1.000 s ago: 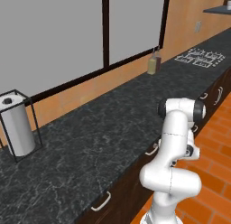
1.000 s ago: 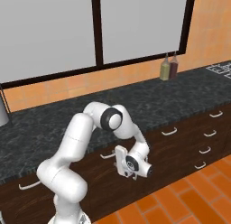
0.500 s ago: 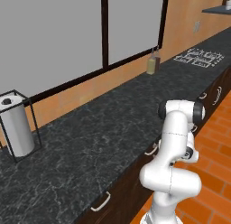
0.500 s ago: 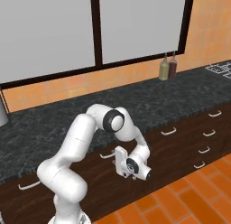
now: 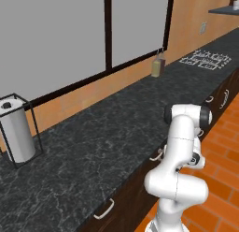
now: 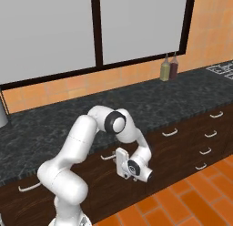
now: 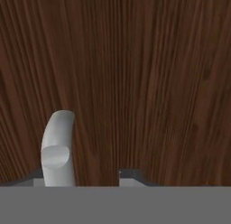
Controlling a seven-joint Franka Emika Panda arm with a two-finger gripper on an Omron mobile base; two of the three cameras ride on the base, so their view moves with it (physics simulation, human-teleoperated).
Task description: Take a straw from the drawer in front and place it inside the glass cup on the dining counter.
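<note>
This is a home kitchen. A long black speckled granite counter (image 5: 107, 137) runs along an orange tiled wall (image 6: 136, 74) under large windows (image 6: 141, 24). Below it are dark brown wooden drawers with silver handles (image 6: 207, 143). A paper towel holder (image 5: 16, 133), two bottles (image 6: 169, 69) and a gas stove top (image 5: 205, 59) stand on the counter.

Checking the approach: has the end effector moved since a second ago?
Yes, the end effector has shifted slightly down and closer to the drawer front, judged against its silver handle.
</note>
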